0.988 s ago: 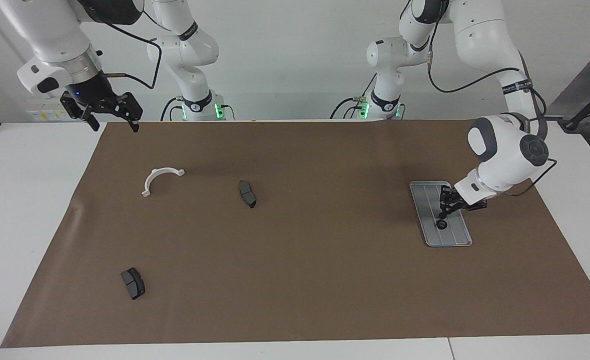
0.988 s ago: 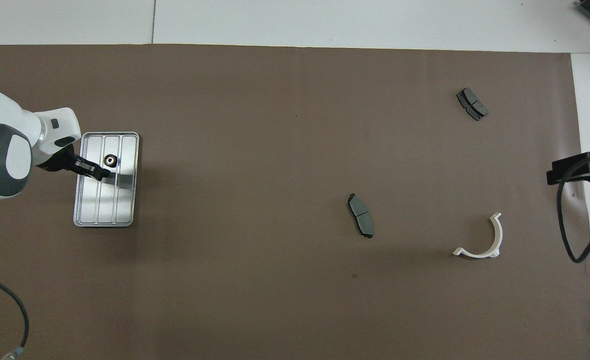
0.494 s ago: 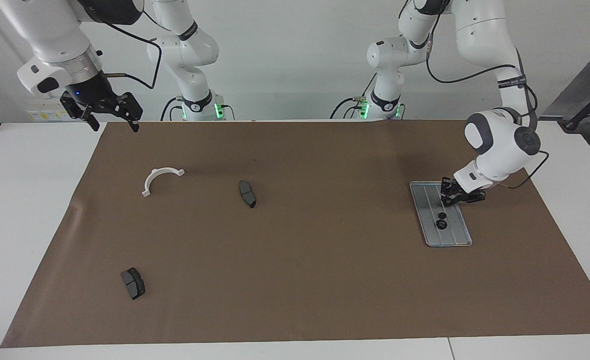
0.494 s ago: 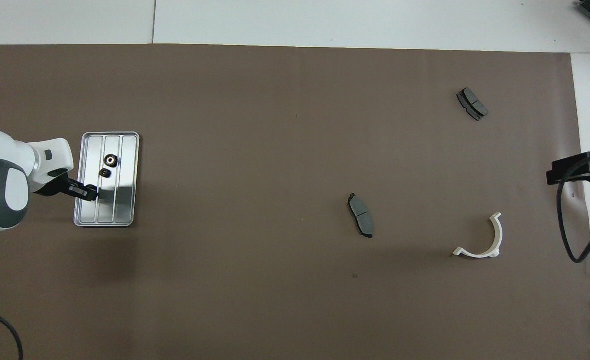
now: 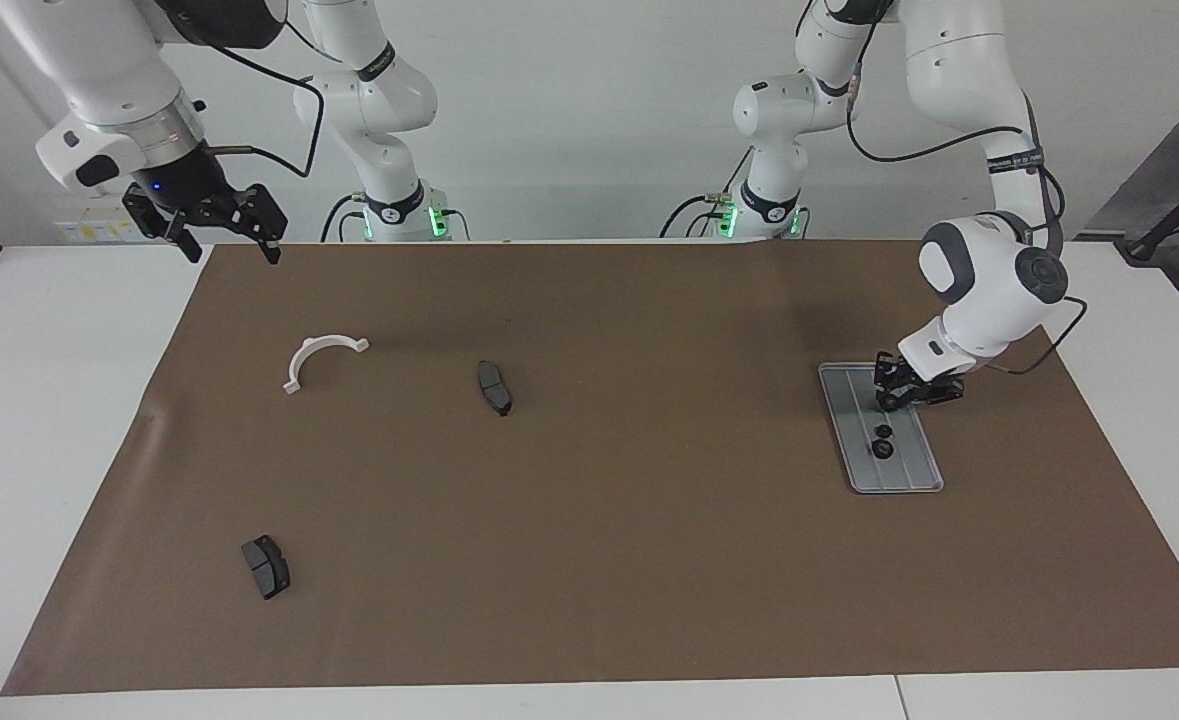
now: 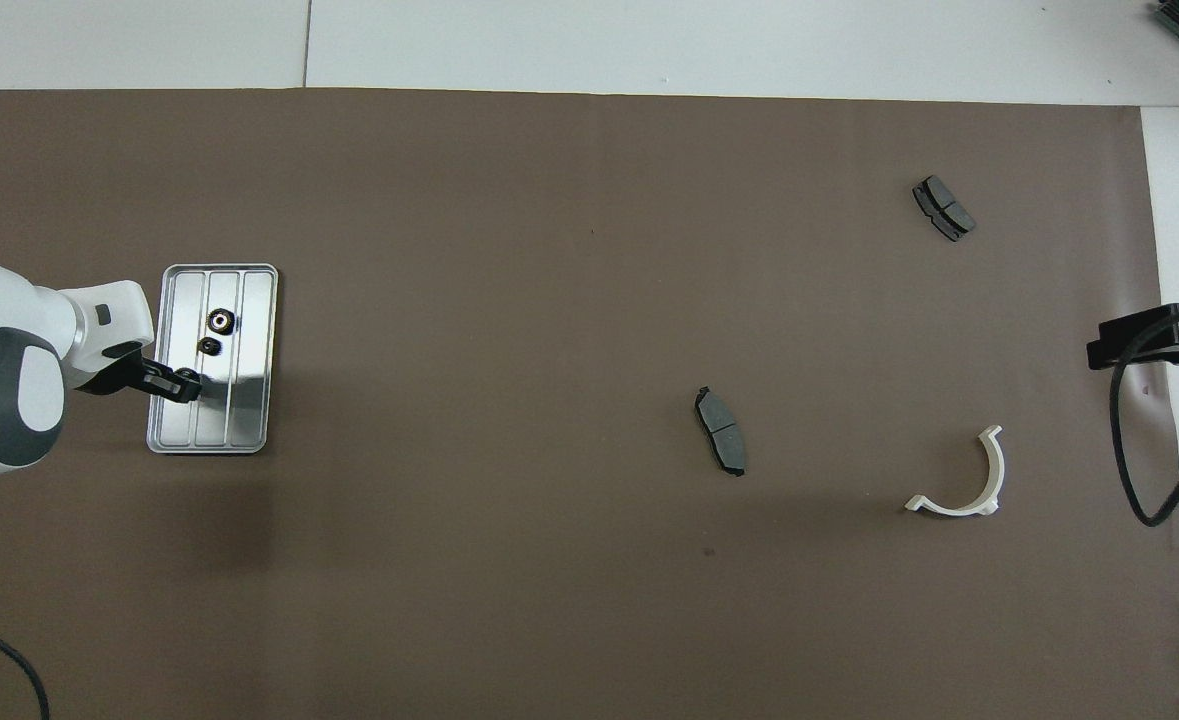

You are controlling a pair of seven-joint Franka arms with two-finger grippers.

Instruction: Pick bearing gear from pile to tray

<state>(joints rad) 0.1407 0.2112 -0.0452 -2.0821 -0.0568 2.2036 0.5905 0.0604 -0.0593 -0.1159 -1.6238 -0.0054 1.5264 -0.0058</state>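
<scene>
I take the tray (image 5: 854,385) as my landmark; it lies on the brown mat (image 5: 589,460) toward the left arm's end of the worktop. Two small black bearing gears (image 5: 882,440) rest inside it, side by side near its middle, clear of the rim. The left gripper (image 5: 889,398) hangs over the part of the tray nearer to the robots, apart from both gears. Its jaws hold a third gear; they stand about a third open.

I judge the step in hand to be the setting down of a gear. To do it well, I lower the gear to the tray first, then let go, so it does not fall.

Well away from the tray, toward the right arm's end, the right gripper (image 5: 219,225) waits with jaws fully spread and empty. No gears show among the remaining parts, the white bracket (image 5: 321,358) and two brake pads (image 5: 494,387).
</scene>
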